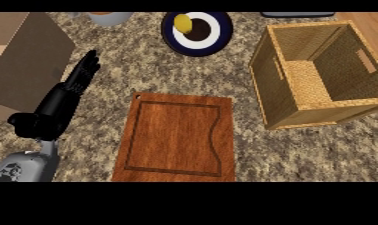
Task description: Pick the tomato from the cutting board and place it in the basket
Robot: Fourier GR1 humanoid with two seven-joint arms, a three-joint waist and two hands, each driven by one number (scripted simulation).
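Observation:
A brown wooden cutting board (177, 136) lies on the counter at the lower middle, and nothing rests on it. No tomato shows anywhere in the head view. A woven basket (291, 94) stands at the right, and the part of its inside that I can see holds nothing. My left hand (63, 99) is at the left, left of the board, with its fingers straight and pointing up and away. It holds nothing. My right hand does not show.
A dark-rimmed plate (214, 39) with a yellow item (181, 23) and a brown centre sits at the top middle. A grey vessel (109, 17) is at the top left. A brown flat panel (29, 59) lies at the far left. A dark object (297, 14) is at the top right.

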